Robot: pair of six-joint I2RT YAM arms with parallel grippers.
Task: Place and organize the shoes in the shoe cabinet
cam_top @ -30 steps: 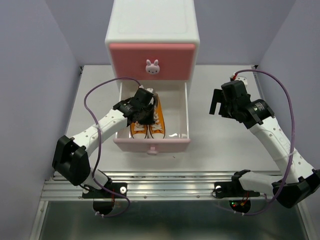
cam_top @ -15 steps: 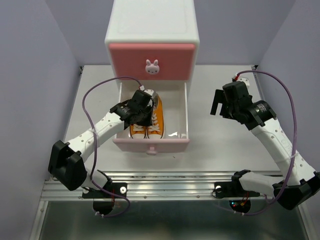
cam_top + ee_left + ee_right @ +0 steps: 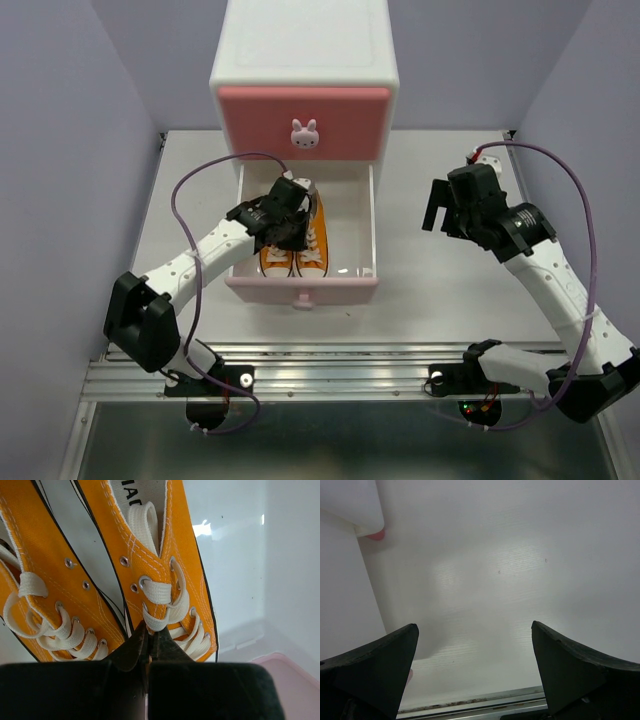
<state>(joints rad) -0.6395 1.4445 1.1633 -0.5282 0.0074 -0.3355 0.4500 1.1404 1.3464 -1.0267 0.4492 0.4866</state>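
Observation:
The white shoe cabinet [image 3: 305, 50] stands at the back, its upper pink drawer [image 3: 304, 105] closed and its lower drawer [image 3: 372, 225] pulled out. Two orange sneakers [image 3: 313, 250] lie side by side in the open drawer, toes toward the front. My left gripper [image 3: 290, 225] is shut and hangs low over them. In the left wrist view its tips [image 3: 149, 630] touch the white laces of the right orange shoe [image 3: 150, 550], with the other shoe [image 3: 45, 565] to the left. My right gripper [image 3: 440, 205] is open and empty over the table [image 3: 485, 570]. The white shoes are out of view.
A pink cabinet foot [image 3: 376, 535] shows at the upper left of the right wrist view. The drawer's white side wall [image 3: 295, 555] stands right of the shoes. A metal rail [image 3: 330, 365] runs along the table's near edge. Purple walls close in both sides.
My left arm's elbow swung slightly left and back, while its gripper stayed over the orange shoes. My right gripper drifted a little to the right.

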